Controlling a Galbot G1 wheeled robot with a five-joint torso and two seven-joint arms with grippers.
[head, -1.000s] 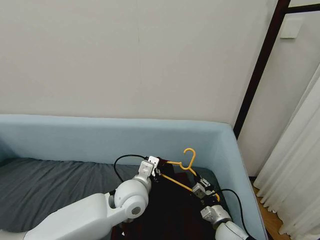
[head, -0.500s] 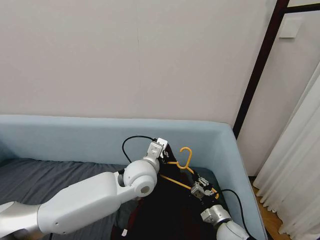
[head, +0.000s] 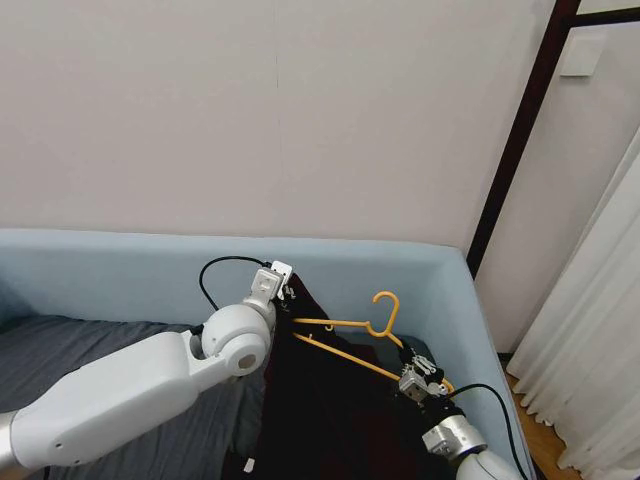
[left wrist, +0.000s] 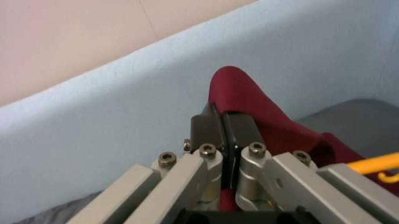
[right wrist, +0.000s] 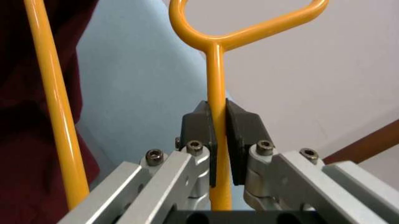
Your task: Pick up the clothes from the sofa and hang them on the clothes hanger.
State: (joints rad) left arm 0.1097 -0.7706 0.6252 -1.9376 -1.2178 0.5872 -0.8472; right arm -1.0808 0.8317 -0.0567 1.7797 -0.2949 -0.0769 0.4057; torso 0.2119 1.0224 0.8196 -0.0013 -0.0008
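A dark red garment (head: 320, 410) hangs in a long drape over the sofa seat. My left gripper (head: 287, 288) is shut on its top edge, seen as a red fold (left wrist: 240, 100) between the jaws, high against the sofa back. A yellow hanger (head: 352, 337) slants from the lifted cloth down to the right. My right gripper (head: 425, 373) is shut on the hanger's right arm, beside the hook (right wrist: 243, 18). One hanger arm (right wrist: 56, 107) runs beside the red cloth.
The light blue sofa back (head: 120, 275) and its right armrest (head: 465, 320) wall in the grey seat (head: 80, 365). A dark door frame (head: 515, 140) and white curtain (head: 600, 330) stand to the right.
My left gripper has lifted the garment's edge up and to the left, stretching the cloth taller. The hanger and my right gripper have shifted slightly right.
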